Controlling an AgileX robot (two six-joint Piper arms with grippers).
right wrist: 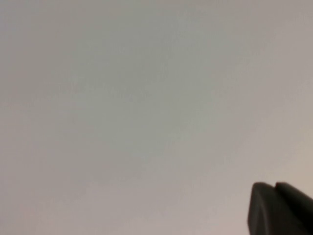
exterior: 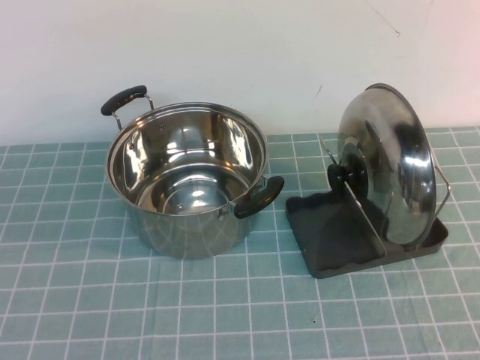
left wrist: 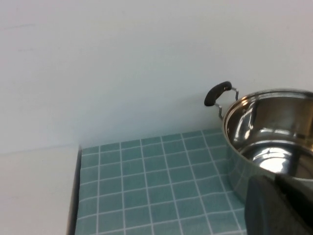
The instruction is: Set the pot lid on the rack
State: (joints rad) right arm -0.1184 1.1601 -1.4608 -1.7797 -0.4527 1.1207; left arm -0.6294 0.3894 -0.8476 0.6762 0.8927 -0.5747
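The pot lid (exterior: 397, 150) stands on its edge in the rack (exterior: 330, 244), leaning against the silver wire loops, with its black knob (exterior: 346, 177) facing the pot. Neither gripper shows in the high view. In the left wrist view my left gripper (left wrist: 275, 180) has its dark fingers pressed together and empty, hanging in front of the steel pot (left wrist: 274, 142). In the right wrist view my right gripper (right wrist: 275, 187) is also shut and empty, with only a blank pale wall behind it. Neither gripper touches the lid.
The deep steel pot (exterior: 187, 180) with two black handles stands left of the rack on the green tiled mat (exterior: 225, 315). A white wall (exterior: 240, 45) runs behind. The mat's left edge (left wrist: 78, 196) shows in the left wrist view.
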